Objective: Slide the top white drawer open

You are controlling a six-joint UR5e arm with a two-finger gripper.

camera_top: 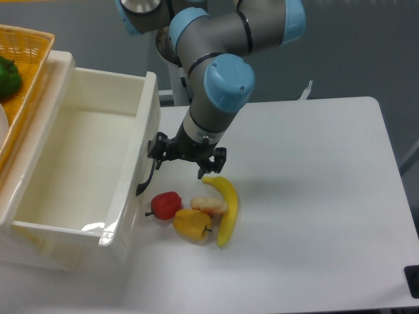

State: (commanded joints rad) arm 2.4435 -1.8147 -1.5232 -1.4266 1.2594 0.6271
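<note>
Item: top white drawer (78, 163), glossy cream-white, standing far out of its cabinet at the left of the white counter (314, 196), interior bare; its black curved handle (146, 178) shows on the front panel facing the arm. Gripper (188, 157): hanging just beside the handle, at the handle's upper end, its dark fingers (203, 171) pointing down and apart, nothing visibly held; whether the near finger touches the handle cannot be told. Judged stage: the slide looks essentially done, with release and retreat in hand. Handling advice: keep the fingers spread, draw away from the front panel along the drawer's own line of travel, then lift, so the handle is not snagged and the drawer not nudged back. Hazard nearby: a red pepper (166, 204), yellow pepper (192, 224), pale small fruit (209, 205) and banana (225, 207) lie on the counter directly below the gripper; avoid descending. Also present: wicker basket (26, 52) at upper left, holding a green pepper (8, 75).
</note>
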